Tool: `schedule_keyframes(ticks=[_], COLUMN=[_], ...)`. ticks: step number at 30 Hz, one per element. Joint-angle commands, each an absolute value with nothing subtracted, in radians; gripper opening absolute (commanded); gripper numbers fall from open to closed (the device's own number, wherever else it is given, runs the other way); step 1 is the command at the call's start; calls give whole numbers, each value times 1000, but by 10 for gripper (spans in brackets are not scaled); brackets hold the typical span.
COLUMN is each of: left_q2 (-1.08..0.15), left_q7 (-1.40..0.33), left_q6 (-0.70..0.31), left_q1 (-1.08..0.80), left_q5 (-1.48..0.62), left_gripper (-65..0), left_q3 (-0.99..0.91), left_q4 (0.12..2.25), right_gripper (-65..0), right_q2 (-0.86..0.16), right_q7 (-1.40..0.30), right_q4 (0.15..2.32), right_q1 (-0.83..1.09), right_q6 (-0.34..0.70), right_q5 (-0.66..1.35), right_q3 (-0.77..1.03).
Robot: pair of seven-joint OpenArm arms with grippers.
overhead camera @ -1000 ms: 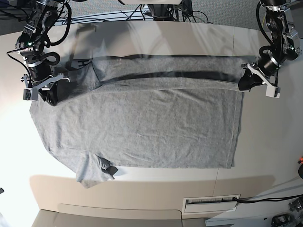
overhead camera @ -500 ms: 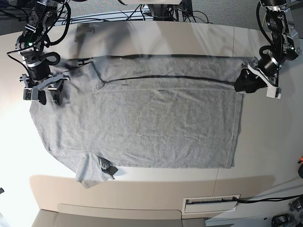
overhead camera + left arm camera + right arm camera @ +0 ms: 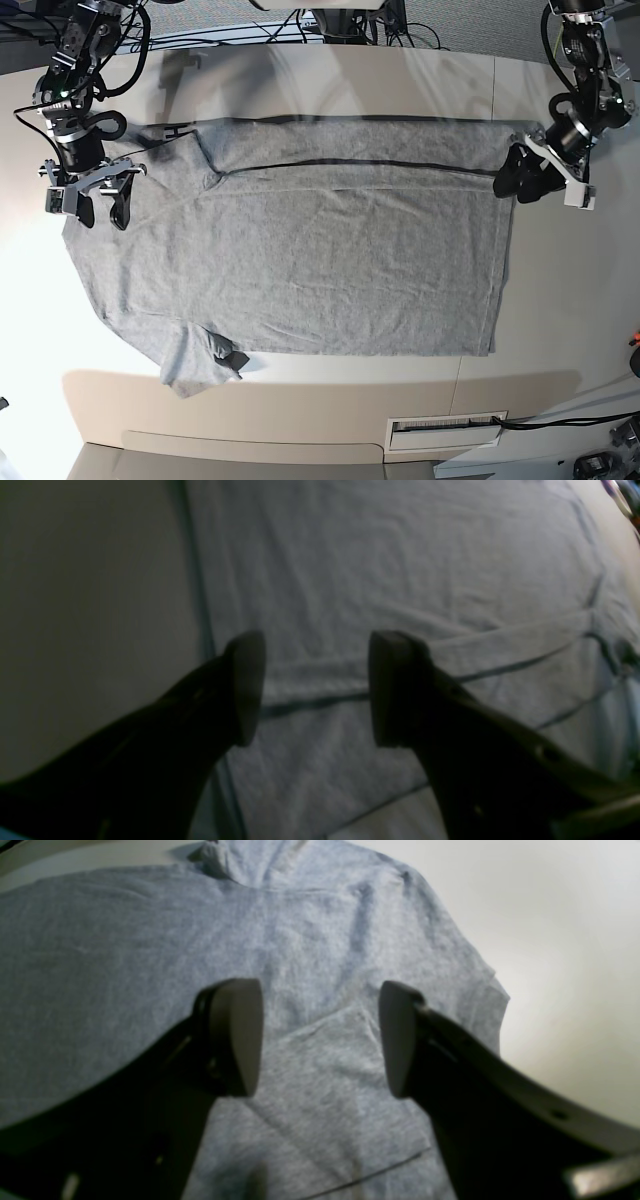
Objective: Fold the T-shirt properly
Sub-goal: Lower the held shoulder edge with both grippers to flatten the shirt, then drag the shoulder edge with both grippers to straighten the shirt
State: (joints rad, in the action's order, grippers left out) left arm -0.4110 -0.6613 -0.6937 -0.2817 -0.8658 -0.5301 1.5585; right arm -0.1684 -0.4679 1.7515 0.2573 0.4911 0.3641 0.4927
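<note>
The table (image 3: 560, 300) is pale and broad, and the grey T-shirt (image 3: 300, 260) lies spread across most of it, hem toward the base view's right, collar end toward its left. A second ago the far long edge was lifted in a blurred band between the two arms; now that band has dropped and lies flat as a folded strip along the far side of the shirt, its edge showing as a dark line running across. The near sleeve (image 3: 200, 362) is rumpled at the front edge, one corner turned up dark.

The right gripper (image 3: 98, 205) hovers over the shoulder end of the shirt at the view's left. It was pinched on the cloth a second ago; now its jaws stand apart with nothing between them, the wrist view showing bare grey fabric in the gap (image 3: 320, 1040).

The left gripper (image 3: 522, 182) sits at the hem corner on the view's right. It too has let go: its fingers (image 3: 245, 685) are spread, with the fold line visible between them.

Cables (image 3: 350, 25) tangle behind the table's far edge. A white vent panel (image 3: 445, 430) sits below the near edge.
</note>
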Motion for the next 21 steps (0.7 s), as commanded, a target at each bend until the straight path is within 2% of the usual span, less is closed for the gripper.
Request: schedule_keyframes(ticks=[1, 4, 6, 8, 10, 11, 12, 21], left_q2=[-432, -432, -433, -433, -432, -432, -432, -434], left_q7=[-635, -640, -679, -740, -792, -802, -810, -930], left_q6=[-698, -698, -698, -698, -698, -698, -698, -698], left_q1=[-274, -274, -274, -275, -279, -285, -291, -302], left_q5=[-911, -974, -1005, -1027, -1052, -1060, -1059, -1039], left_gripper=[-315, -322, -407, -545, -650, -650, -650, -650], left_q3=[-566, -651, -698, -723, -725, -722, -721, -715], left_q4=[1576, 1576, 1576, 1576, 1576, 1576, 1576, 1576], right_gripper=[-290, -290, -298, -395, -551, -623, -650, -650], right_q2=[-183, -183, -183, -183, -183, -183, -183, -183], right_q7=[-442, -442, -461, -514, -579, -612, -638, -616], right_q4=[1767, 1767, 1767, 1767, 1767, 1767, 1767, 1767], right_q1=[249, 249, 249, 250, 255, 260, 268, 408], right_q6=[490, 489, 490, 490, 490, 490, 490, 491], right_q5=[377, 390, 421, 464, 522, 551, 579, 602], right_q3=[514, 570, 614, 657, 693, 707, 718, 747])
